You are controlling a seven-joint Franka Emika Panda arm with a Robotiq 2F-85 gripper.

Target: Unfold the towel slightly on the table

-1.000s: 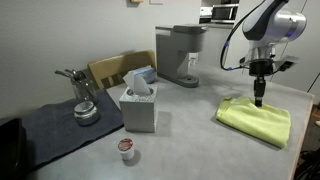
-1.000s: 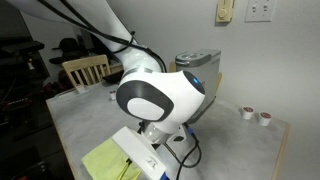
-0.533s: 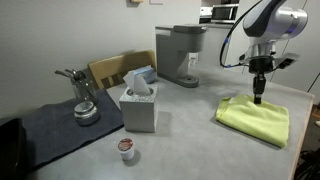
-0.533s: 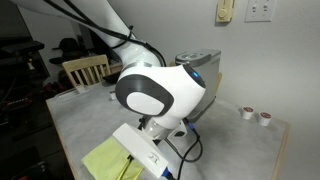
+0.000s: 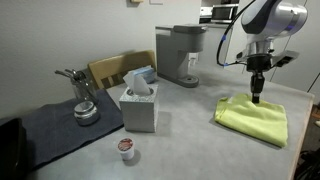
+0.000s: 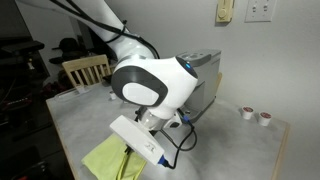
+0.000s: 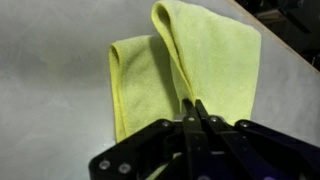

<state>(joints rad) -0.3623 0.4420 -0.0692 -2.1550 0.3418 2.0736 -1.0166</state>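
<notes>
The lime yellow-green towel (image 5: 256,120) lies folded on the light grey table (image 5: 190,135) at its right end. My gripper (image 5: 256,98) points down at a slant over the towel's far edge. In the wrist view the fingers (image 7: 192,104) are shut on a raised ridge of the towel (image 7: 225,55), which runs up into the jaws. In an exterior view the arm hides part of the towel (image 6: 103,160), and the gripper's tips show below the wrist.
A tissue box (image 5: 138,106) stands mid-table, a coffee machine (image 5: 180,55) behind it and a wooden chair (image 5: 113,68) beyond. A dark mat (image 5: 55,132) holds a metal pot (image 5: 83,103). A pod cup (image 5: 126,149) sits near the front edge. Two pods (image 6: 255,115) stand close together.
My gripper has risen a little, staying shut, and the towel's pinched edge has lifted with it. Nothing else has moved.
</notes>
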